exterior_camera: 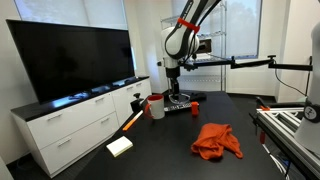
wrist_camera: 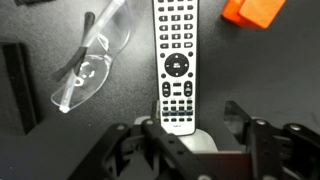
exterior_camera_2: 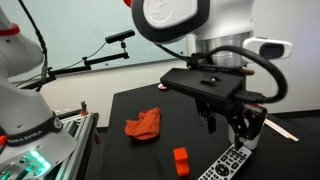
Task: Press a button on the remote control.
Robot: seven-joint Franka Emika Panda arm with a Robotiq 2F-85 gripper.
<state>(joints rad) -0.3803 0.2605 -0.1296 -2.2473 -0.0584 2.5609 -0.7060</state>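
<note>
The end effector (wrist_camera: 200, 145) is released: in the wrist view its two fingers (wrist_camera: 150, 140) stand well apart at the bottom of the frame and grip nothing. The remote control (wrist_camera: 177, 65) lies flat with its keys facing up. It runs from the top centre of that frame down to the gap between the fingers, and its lower end is nearer the left-hand finger. In an exterior view the end effector (exterior_camera_2: 228, 128) hangs just above the remote control (exterior_camera_2: 228, 165) at the lower right of the frame; I cannot tell whether they touch.

Bare dark surface runs along both long edges of the remote. Clear safety glasses (wrist_camera: 90, 65) lie just beside it on the left of the wrist view, apart from it. A small red block (wrist_camera: 255, 10) sits in the upper right corner, also apart.

In an exterior view a pale cup (exterior_camera: 156, 105) stands near the arm, left of centre; its contents cannot be made out.

The black tabletop (exterior_camera: 160, 140) also carries an orange cloth (exterior_camera: 217, 140) at lower right and a white pad (exterior_camera: 120, 146) at lower left, both well apart from the remote. A large dark screen (exterior_camera: 70, 60) stands on a white cabinet (exterior_camera: 70, 125) at the left, and there are windows behind.
</note>
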